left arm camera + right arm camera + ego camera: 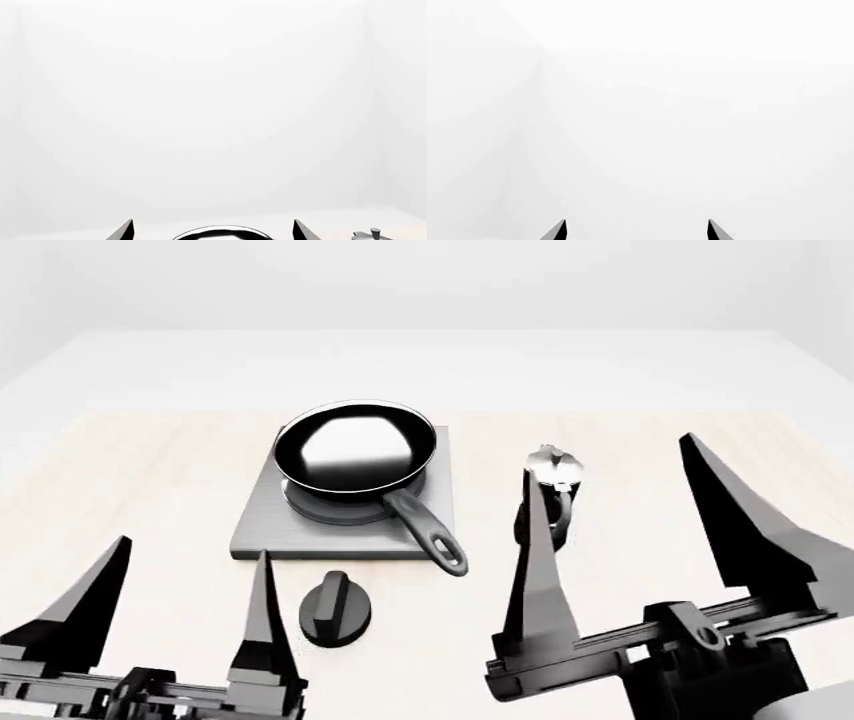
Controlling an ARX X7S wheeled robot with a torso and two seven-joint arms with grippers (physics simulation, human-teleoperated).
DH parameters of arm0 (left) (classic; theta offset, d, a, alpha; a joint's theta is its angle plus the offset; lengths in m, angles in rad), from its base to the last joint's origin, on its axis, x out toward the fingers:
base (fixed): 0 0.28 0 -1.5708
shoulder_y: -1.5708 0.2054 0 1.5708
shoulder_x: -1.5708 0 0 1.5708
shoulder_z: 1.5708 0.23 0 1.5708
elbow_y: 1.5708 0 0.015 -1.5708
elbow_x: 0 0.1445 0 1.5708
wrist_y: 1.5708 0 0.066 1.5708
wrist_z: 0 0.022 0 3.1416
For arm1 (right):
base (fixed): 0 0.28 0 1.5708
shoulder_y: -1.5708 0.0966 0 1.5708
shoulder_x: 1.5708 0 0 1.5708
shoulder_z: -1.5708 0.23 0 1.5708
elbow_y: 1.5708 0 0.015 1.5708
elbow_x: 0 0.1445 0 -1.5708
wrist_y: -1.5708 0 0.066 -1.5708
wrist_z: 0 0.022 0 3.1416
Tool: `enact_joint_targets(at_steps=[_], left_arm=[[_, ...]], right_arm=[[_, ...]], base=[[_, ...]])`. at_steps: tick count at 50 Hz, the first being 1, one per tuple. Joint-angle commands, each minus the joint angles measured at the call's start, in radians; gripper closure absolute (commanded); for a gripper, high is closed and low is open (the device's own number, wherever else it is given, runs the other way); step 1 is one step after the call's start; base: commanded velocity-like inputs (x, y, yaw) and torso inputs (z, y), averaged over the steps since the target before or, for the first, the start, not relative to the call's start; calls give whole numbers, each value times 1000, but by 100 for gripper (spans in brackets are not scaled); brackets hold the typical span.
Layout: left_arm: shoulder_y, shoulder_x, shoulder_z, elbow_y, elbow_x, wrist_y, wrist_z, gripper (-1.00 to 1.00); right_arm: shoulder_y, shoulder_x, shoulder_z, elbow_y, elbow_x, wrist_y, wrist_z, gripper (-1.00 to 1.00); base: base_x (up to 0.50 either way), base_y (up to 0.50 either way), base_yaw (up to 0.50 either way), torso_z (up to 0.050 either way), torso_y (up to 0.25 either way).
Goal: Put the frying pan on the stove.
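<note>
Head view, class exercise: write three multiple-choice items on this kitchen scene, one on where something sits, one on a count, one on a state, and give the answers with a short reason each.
1. Where is the frying pan?
A. On the stove
B. On the bare table beside the knob
C. Held in a gripper

2. How many pans are in view?
A. Three
B. Two
C. One

3. What state are the left gripper and right gripper in?
A. Both shut on the handle
B. Both open and empty
C. One open, one shut

Answers: 1 A, the pan rests over the slab's rings; 2 C, only one black pan shows; 3 B, each pair of fingers stands apart with nothing between.
</note>
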Motion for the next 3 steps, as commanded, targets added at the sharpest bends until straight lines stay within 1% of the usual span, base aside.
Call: enact_joint_targets(at_steps=[1,3], left_arm=[[27,-22,-1,62,10,3,-14,-100],[29,-26,2,66,13,5,-15,-100]], right_arm=[[376,6,-443,-6,-34,-138,174,-100],[399,6,-465,-6,-40,-147,174,-100]], base=[[0,0,0,0,0],[0,0,0,0,0]])
